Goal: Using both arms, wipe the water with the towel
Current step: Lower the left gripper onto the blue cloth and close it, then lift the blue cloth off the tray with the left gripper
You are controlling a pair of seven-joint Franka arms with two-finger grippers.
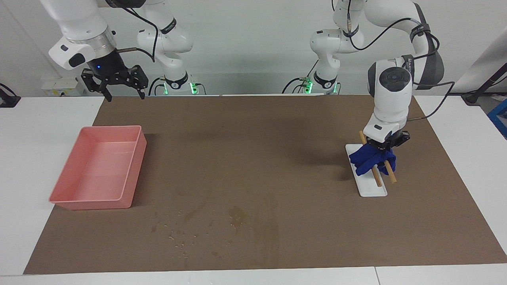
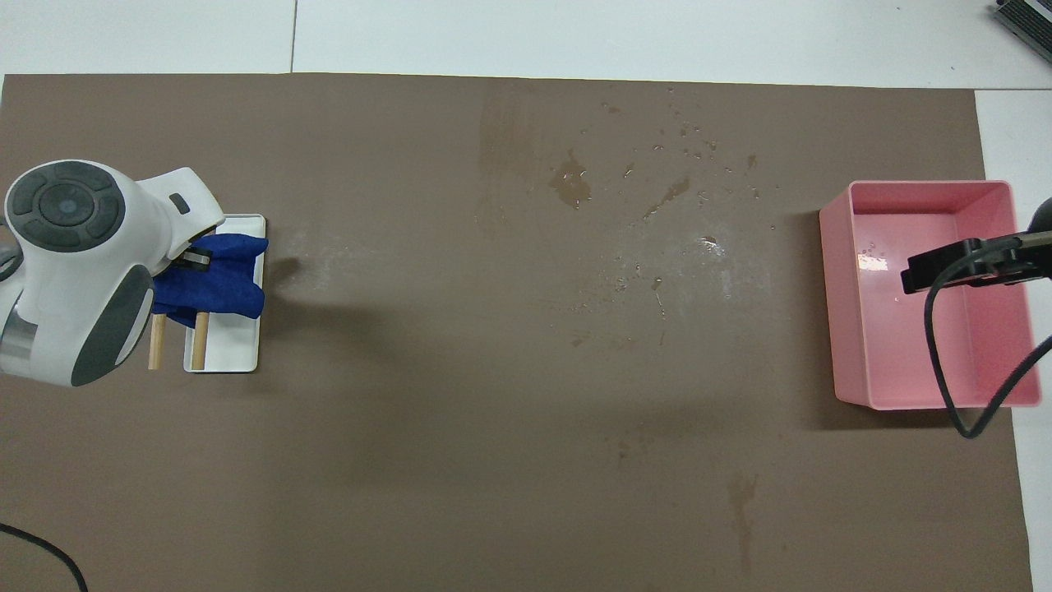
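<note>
The blue towel [image 1: 371, 159] hangs bunched over the two wooden rods [image 1: 390, 174] of a white rack [image 1: 373, 189] at the left arm's end of the mat. My left gripper [image 1: 383, 149] is on top of the towel and shut on it. In the overhead view the left arm's wrist covers most of the gripper [image 2: 194, 260], and the towel [image 2: 215, 286] shows beside it. The water [image 1: 206, 221] is a scatter of dark blotches and droplets on the brown mat, also seen from overhead [image 2: 649, 197]. My right gripper [image 1: 115, 84] waits open, raised over the pink bin [image 2: 855, 329].
The pink bin [image 1: 134, 166] stands at the right arm's end of the mat with a little water in it. The rack's base [image 2: 232, 352] lies on the mat. A black cable [image 2: 945, 370] hangs over the bin. White table surrounds the brown mat [image 1: 277, 134].
</note>
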